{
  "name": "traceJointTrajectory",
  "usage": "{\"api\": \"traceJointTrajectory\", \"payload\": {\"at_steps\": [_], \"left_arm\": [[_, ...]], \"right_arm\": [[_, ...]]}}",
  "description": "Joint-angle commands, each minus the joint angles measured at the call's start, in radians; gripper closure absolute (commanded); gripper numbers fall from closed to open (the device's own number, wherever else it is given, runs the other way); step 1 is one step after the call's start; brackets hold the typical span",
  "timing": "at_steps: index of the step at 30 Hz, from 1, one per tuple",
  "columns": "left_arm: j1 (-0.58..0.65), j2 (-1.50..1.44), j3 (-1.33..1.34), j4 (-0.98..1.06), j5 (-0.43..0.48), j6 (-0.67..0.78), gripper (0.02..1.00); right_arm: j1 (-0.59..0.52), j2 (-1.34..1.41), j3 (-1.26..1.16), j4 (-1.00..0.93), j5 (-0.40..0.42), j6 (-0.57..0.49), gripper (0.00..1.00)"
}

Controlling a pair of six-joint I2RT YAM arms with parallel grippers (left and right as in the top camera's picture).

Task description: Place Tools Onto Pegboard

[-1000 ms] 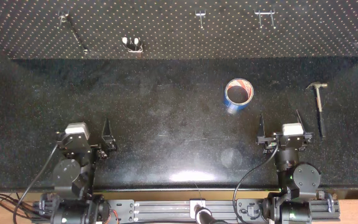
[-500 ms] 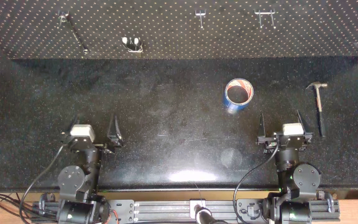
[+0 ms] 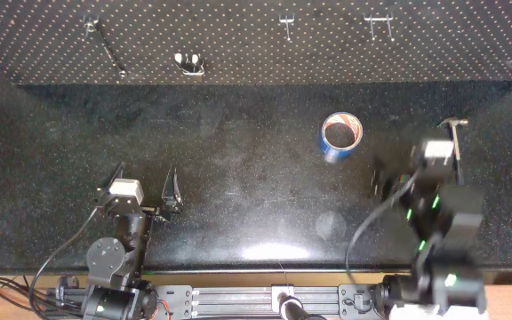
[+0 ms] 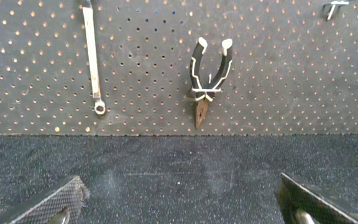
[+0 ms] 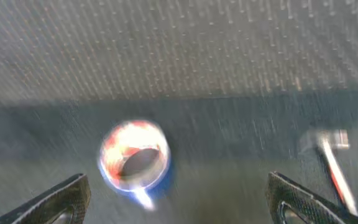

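Note:
A roll of tape point(image 3: 342, 135) with a blue edge lies on the black table, right of centre; it also shows blurred in the right wrist view point(image 5: 135, 155). The hammer point(image 3: 457, 129) lies at the far right, partly covered by the right arm, and the hammer point(image 5: 331, 162) also lies ahead of that arm's camera. A wrench point(image 3: 105, 44) and pliers point(image 3: 189, 62) hang on the pegboard point(image 3: 238, 36). My right gripper point(image 3: 416, 171) is open, short of the tape and hammer. My left gripper point(image 3: 145, 180) is open and holds nothing, facing the wrench point(image 4: 92, 56) and pliers point(image 4: 207, 71).
Bare hooks point(image 3: 285, 25) and a double hook point(image 3: 379, 25) stick out of the pegboard's right half. One hook point(image 4: 334, 6) shows past the pliers. The pegboard stands along the table's far edge. Open black tabletop point(image 3: 238, 142) lies between the two arms.
The left arm has swung round to face the pegboard and moved slightly to the right. The right arm has risen and moved forward toward the tape and hammer. Both grippers stayed open.

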Motion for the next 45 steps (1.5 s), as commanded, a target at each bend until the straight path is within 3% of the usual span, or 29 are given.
{"api": "traceJointTrajectory", "payload": {"at_steps": [1,3,6,12,14,17,19,20,26,29,30,31,32,36,37,38,42,43,45], "left_arm": [[-0.007,-0.009,-0.004,-0.005,0.007,0.009,0.025],[-0.007,-0.009,-0.004,-0.005,0.007,0.009,0.023],[-0.007,-0.009,-0.004,-0.005,0.007,0.009,0.023],[-0.007,-0.009,-0.004,-0.005,0.007,0.009,0.023],[-0.007,-0.009,-0.004,-0.005,0.007,0.009,0.023],[-0.007,-0.009,-0.004,-0.005,0.007,0.009,0.023],[-0.007,-0.009,-0.004,-0.005,0.007,0.009,0.023],[-0.007,-0.009,-0.004,-0.005,0.007,0.009,0.023],[-0.007,-0.009,-0.004,-0.005,0.007,0.009,0.023],[-0.007,-0.009,-0.004,-0.005,0.007,0.009,0.023],[-0.007,-0.009,-0.004,-0.005,0.007,0.009,0.023],[-0.007,-0.009,-0.004,-0.005,0.007,0.009,0.023],[-0.007,-0.009,-0.004,-0.005,0.007,0.009,0.023],[-0.007,-0.009,-0.004,-0.005,0.007,0.009,0.023],[-0.007,-0.009,-0.004,-0.005,0.007,0.009,0.023],[-0.007,-0.009,-0.004,-0.005,0.007,0.009,0.023],[-0.007,-0.009,-0.004,-0.005,0.007,0.009,0.023],[-0.007,-0.009,-0.004,-0.005,0.007,0.009,0.023],[-0.007,-0.009,-0.004,-0.005,0.007,0.009,0.023]], "right_arm": [[0.134,0.626,0.572,-0.274,-0.274,0.033,0.073],[0.16,0.846,0.662,-0.423,-0.249,0.143,0.071],[0.204,1.014,0.674,-0.468,-0.248,0.231,0.073],[0.27,1.205,0.77,-0.552,-0.24,0.261,0.075],[0.27,1.261,0.828,-0.587,-0.116,0.316,0.073],[0.27,1.322,0.902,-0.63,-0.016,0.361,0.077],[0.27,1.364,0.941,-0.63,0.001,0.368,0.102],[0.27,1.381,0.957,-0.629,0.003,0.368,0.198],[0.305,1.473,0.973,-0.63,0.057,0.349,0.2],[0.309,1.477,0.973,-0.646,0.066,0.35,0.283],[0.312,1.481,0.973,-0.654,0.081,0.35,0.375],[0.314,1.486,0.973,-0.66,0.082,0.35,0.56],[0.316,1.488,0.973,-0.669,0.082,0.35,0.919],[0.325,1.461,0.973,-0.699,0.089,0.364,0.925],[0.334,1.401,0.972,-0.69,0.144,0.393,0.925],[0.34,1.305,0.943,-0.612,0.227,0.435,0.925],[0.351,0.804,0.431,-0.023,0.261,0.534,0.925],[0.372,0.614,0.232,0.166,0.318,0.58,0.925],[0.455,0.364,0.094,0.296,0.459,0.65,0.925]]}}
